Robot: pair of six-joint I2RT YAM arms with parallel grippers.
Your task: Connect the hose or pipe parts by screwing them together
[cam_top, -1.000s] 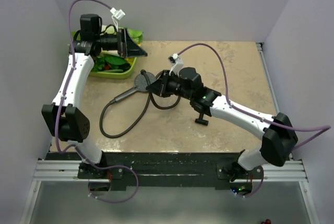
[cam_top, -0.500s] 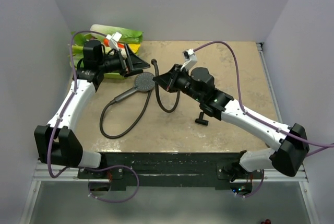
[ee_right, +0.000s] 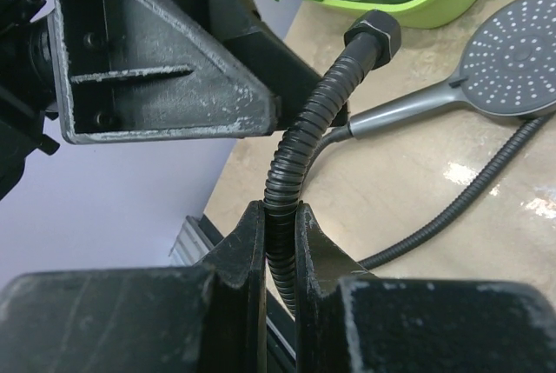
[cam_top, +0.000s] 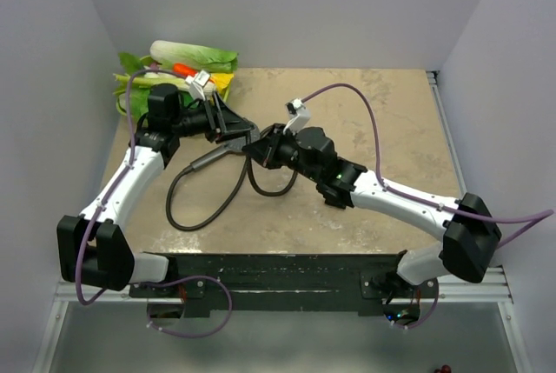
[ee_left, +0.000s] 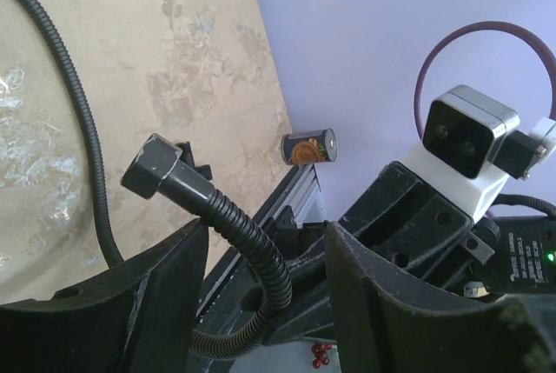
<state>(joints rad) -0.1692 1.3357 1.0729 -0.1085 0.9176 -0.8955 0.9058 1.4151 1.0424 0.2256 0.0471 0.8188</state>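
Observation:
The dark ribbed hose (ee_right: 300, 129) rises out of my right gripper (ee_right: 280, 212), which is shut on it a short way below its hex end nut (ee_right: 375, 34). That nut (ee_left: 152, 164) points up past my left gripper (ee_left: 265, 243), whose jaws stand apart on either side of the hose without touching it. The grey shower head (ee_right: 512, 64) lies face up on the table, its handle (cam_top: 201, 163) pointing down-left. In the top view my left gripper (cam_top: 239, 136) covers its round face, tip to tip with my right gripper (cam_top: 254, 149). The rest of the hose (cam_top: 185, 228) loops on the table.
A green bowl of vegetables (cam_top: 174, 73) sits at the back left corner, close behind the left arm. A small black clamp (cam_top: 334, 199) lies under the right forearm. A small orange and black cylinder (ee_left: 308, 147) rests by the rail at the table's edge.
My left arm moved a little down and toward the front, and its jaws narrowed around the hose end. My right gripper kept hold of the hose and shifted slightly left.

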